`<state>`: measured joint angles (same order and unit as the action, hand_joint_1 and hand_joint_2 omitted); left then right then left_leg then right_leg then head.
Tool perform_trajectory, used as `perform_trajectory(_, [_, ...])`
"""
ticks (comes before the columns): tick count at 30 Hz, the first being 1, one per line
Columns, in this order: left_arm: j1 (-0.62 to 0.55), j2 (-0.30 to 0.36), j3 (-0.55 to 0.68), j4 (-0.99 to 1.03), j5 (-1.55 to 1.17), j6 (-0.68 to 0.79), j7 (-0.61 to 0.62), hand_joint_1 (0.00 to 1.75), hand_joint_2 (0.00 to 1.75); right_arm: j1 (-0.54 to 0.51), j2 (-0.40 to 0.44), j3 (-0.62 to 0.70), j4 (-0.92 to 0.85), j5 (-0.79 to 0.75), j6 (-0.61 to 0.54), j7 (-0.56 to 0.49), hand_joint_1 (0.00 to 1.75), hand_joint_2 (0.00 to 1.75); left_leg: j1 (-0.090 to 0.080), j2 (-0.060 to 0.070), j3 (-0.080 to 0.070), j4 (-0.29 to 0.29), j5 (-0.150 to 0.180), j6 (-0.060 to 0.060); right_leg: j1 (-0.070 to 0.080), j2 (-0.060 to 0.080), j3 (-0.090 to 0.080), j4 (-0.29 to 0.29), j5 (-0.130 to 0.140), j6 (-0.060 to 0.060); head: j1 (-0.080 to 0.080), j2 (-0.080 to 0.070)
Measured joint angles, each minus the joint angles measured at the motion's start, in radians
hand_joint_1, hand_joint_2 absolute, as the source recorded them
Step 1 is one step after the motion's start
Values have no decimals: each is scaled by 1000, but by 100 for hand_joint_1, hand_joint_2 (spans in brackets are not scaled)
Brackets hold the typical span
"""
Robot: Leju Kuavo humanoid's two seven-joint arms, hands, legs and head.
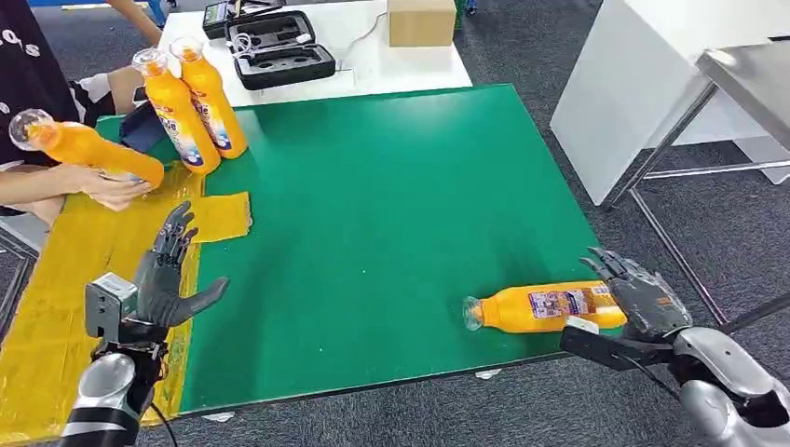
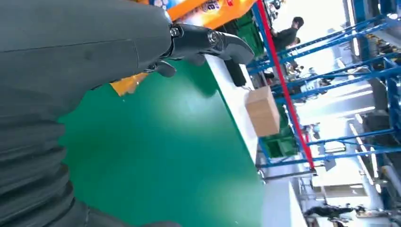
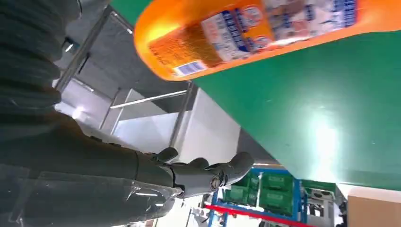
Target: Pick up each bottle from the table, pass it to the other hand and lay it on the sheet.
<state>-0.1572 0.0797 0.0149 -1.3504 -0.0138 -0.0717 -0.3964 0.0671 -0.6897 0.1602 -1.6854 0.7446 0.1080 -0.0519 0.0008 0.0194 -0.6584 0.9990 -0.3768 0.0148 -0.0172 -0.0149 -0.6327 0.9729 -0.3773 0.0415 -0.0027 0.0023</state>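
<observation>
An orange bottle lies on its side near the front right corner of the green table, cap pointing left; its label end shows across the top of the right wrist view. My right hand sits just past the bottle's base, fingers spread, holding nothing. My left hand hovers open over the inner edge of the yellow sheet, fingers up. Two more orange bottles stand upright at the table's far left. A person's hands hold a fourth bottle tilted above the sheet.
A person sits at the left edge of the table. Behind it, a white table carries open black cases and a cardboard box. A metal-legged table stands to the right.
</observation>
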Motion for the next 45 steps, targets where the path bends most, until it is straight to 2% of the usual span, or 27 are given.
perform_trajectory(8, [28, -13, 0, -34, 60, -11, 33, 0, 175, 15, -8, -16, 15, 105, -34, 60, 0, 175, 0, 0, 0, 0, 0, 0, 0, 0, 0, 0, 0, 0, 0, 0])
perform_trajectory(18, [49, -29, -1, -57, 69, -10, 43, 0, 175, -46, 35, 7, 103, 200, -66, 67, 0, 175, 0, 0, 0, 0, 0, 0, 0, 0, 0, 0, 0, 0, 0, 0])
perform_trajectory(27, [48, -44, -10, -61, 69, -2, 54, 0, 175, -166, 154, 101, 287, 274, -150, 54, 0, 175, 0, 1, 1, 0, 0, 0, 0, 1, 1, 0, 0, 0, 0, 0])
perform_trajectory(35, [48, -46, -15, -61, 72, 8, 55, 0, 175, -231, 211, 170, 408, 279, -136, 53, 0, 175, 0, 0, 0, 0, 0, 0, 0, 1, 0, 0, 0, 0, 0, 0])
perform_trajectory(41, [48, -46, -15, -56, 73, 10, 57, 0, 175, -307, 213, 227, 498, 251, -43, 55, 0, 175, 0, 3, 4, 0, 0, 0, 0, 2, 2, 0, 0, 0, 0, 0])
perform_trajectory(45, [48, -46, -15, -52, 73, 10, 57, 0, 175, -336, 210, 250, 531, 244, -34, 55, 0, 175, 0, 5, 7, 0, -1, 0, 0, 3, 5, 0, 0, -1, 0, 0])
